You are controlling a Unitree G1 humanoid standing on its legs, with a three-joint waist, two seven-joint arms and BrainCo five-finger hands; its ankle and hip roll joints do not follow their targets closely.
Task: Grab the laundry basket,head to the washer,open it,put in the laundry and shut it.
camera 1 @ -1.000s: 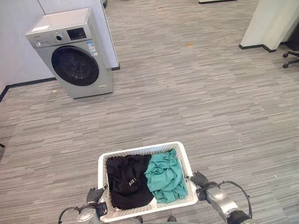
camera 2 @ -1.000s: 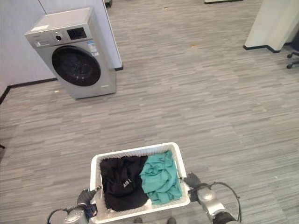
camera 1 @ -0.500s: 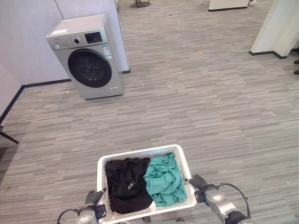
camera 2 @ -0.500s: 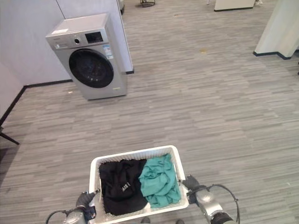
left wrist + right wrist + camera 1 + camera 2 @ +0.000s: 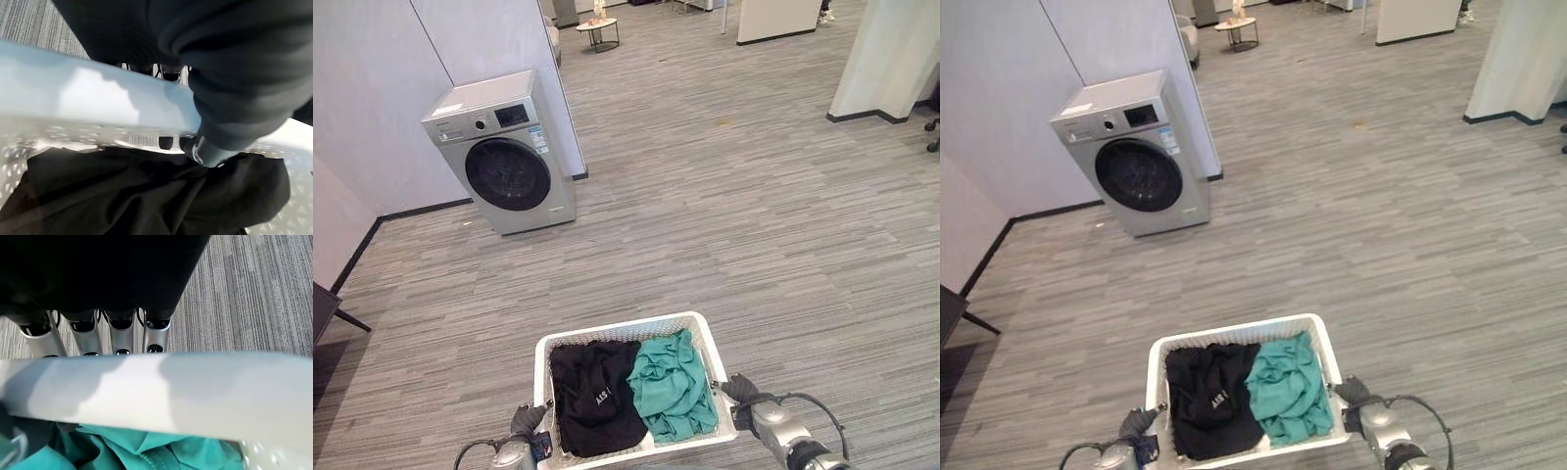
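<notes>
A white laundry basket [image 5: 619, 331] hangs low in front of me, above the grey plank floor. A black garment [image 5: 597, 397] fills its left half and a teal garment [image 5: 674, 386] its right half. My left hand [image 5: 527, 421] grips the basket's left rim [image 5: 73, 98], with the thumb [image 5: 208, 149] hooked over it. At the other side, my right hand [image 5: 741, 390] holds the right rim [image 5: 171, 391], its fingers [image 5: 115, 333] curled under it. The silver front-loading washer [image 5: 504, 157] stands far ahead to the left against a partition, its round dark door [image 5: 506, 174] closed.
Open floor lies between the basket and the washer. A grey partition wall [image 5: 489, 49] rises behind the washer. A dark chair leg [image 5: 328, 308] pokes in at the left edge. A white pillar [image 5: 881, 59] stands back right, and a small round table [image 5: 599, 27] far behind.
The whole picture has shifted as the camera moved: more of the far room shows and the washer sits lower and further right. Both hands keep their hold on the basket.
</notes>
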